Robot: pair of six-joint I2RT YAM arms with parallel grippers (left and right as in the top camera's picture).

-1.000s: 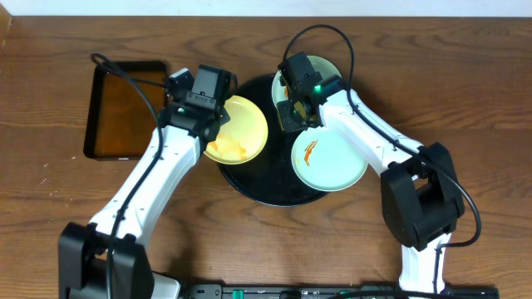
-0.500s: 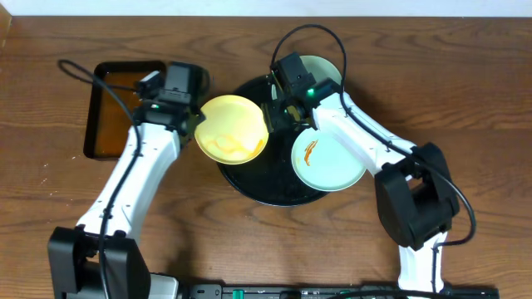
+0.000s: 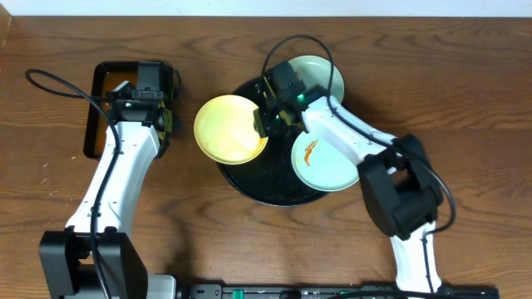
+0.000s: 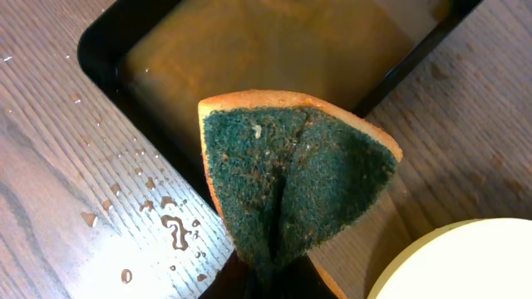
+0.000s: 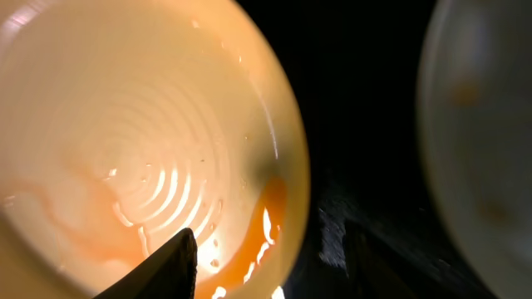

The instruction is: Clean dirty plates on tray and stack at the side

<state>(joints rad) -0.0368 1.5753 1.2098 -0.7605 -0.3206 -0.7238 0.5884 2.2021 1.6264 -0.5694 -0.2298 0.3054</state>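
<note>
- Left pincer (image 4: 274,281) clamps a green-faced sponge (image 4: 295,187) above the rim of the pan (image 4: 106,51), at 9 o'clock of the tray (image 3: 266,181).
- Right pincer (image 3: 264,123) is closing on the yellow plate (image 3: 223,129) at its 3 o'clock rim; it overhangs the tray at 10 o'clock.

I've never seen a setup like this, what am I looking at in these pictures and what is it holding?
These are two robot arms at a table. One picture looks down from above; the other two come from a camera on each wrist. On the table sit a round black tray and a rectangular pan of brownish liquid. The left pincer pinches a green sponge over the pan's edge. The right pincer is closing on the rim of an orange-streaked yellow plate, at the tray's left side. A smeared mint plate lies on the tray, a second mint plate at its far edge.
</note>
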